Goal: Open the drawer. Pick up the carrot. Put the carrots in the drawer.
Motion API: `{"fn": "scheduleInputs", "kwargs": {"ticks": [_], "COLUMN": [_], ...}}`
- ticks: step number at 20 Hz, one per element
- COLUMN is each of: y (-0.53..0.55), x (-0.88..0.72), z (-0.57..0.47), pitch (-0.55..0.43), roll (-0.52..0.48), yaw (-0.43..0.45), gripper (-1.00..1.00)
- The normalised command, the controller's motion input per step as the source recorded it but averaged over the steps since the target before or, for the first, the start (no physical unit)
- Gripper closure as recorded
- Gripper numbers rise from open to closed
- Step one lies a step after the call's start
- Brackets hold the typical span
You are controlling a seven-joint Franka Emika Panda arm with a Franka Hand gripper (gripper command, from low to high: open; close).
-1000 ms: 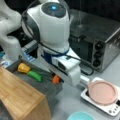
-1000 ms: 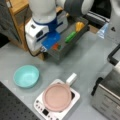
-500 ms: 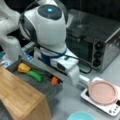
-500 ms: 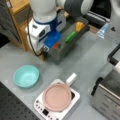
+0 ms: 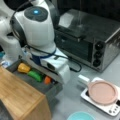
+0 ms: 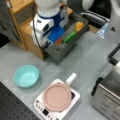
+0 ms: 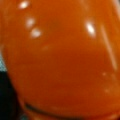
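Wrist view filled by carrot [image 7: 62,60], gripper [image 5: 50,75] seemingly above open drawer [image 5: 53,90]

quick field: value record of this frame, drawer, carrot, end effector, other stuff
drawer: open, pulled out from the wooden cabinet
carrot: orange, held above the drawer; fills the wrist view
yellow piece: in the drawer, at the far end from the carrot
end effector: holding the carrot above the drawer, fingers hidden by the arm
toaster oven: silver, door shut
pink pan: on the white cooker
teal bowl: on the table
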Motion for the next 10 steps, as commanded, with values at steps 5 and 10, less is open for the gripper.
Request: {"fn": "scheduleInputs", "kwargs": {"ticks": [5,10], "y": [0.0,-0.02], "x": [-0.26,-0.21], "z": [-0.13,-0.16], "pitch": [-0.275,-0.235], "roll": [0.092,0.093], "yaw": [0.022,0.056], "gripper": [1.0,1.0]}}
